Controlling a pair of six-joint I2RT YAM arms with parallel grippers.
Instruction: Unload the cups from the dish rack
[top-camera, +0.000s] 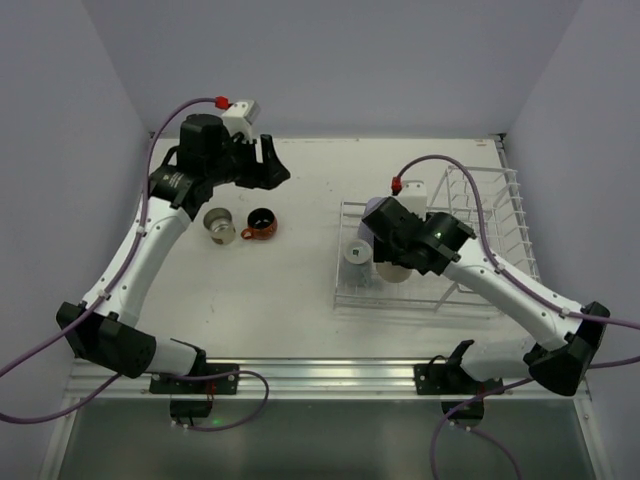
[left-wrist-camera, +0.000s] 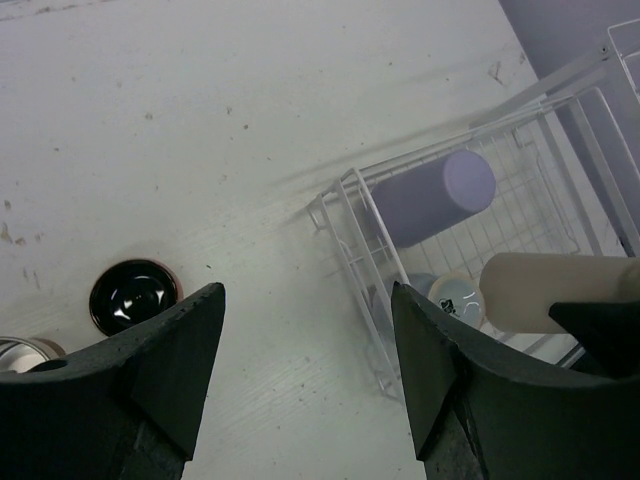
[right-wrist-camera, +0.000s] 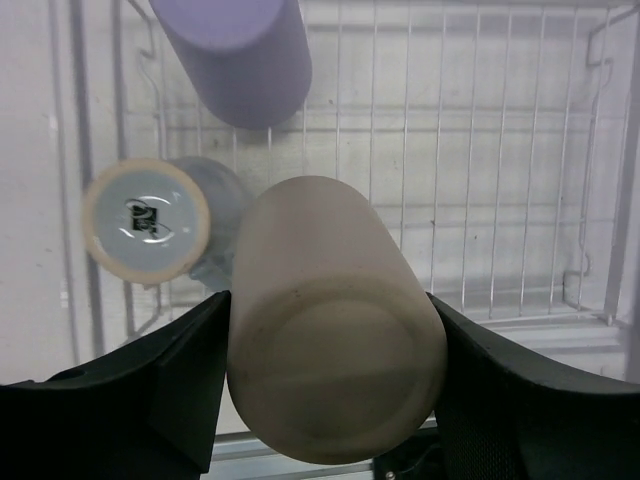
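1. Cups are in two places: three at the rack (top-camera: 480, 215) and two out on the table (top-camera: 290, 310).
2. Beige tumbler (right-wrist-camera: 335, 330) is in the right gripper (right-wrist-camera: 330, 300). The fingers are closed against its sides, one on each flank, and its closed base faces the wrist camera.
3. From above, that tumbler is over the near part of the rack's low tray. I cannot tell whether it touches the wires.
4. Lavender tumbler (right-wrist-camera: 240, 55) is in the tray beyond the beige one and apart from it, base also toward the camera.
5. Blue-grey cup (right-wrist-camera: 145, 220) stands upside down in the tray near its left edge, pale foot ring up. It is just beside the beige tumbler and near the lavender one.
6. The rack's taller basket section is on the right, away from the three cups.
7. Mug (top-camera: 262, 223), orange-red with a dark inside, stands upright on the table left of the rack and well apart from it. Its handle points toward the grey cup.
8. Grey cup (top-camera: 219, 225) stands upright just beside the mug, on its left.
9. Left gripper (left-wrist-camera: 305, 370) hangs above the table beyond those two, fingers spread wide with nothing between them. Its wrist view shows the mug under the left finger and the rack's corner past the right finger.
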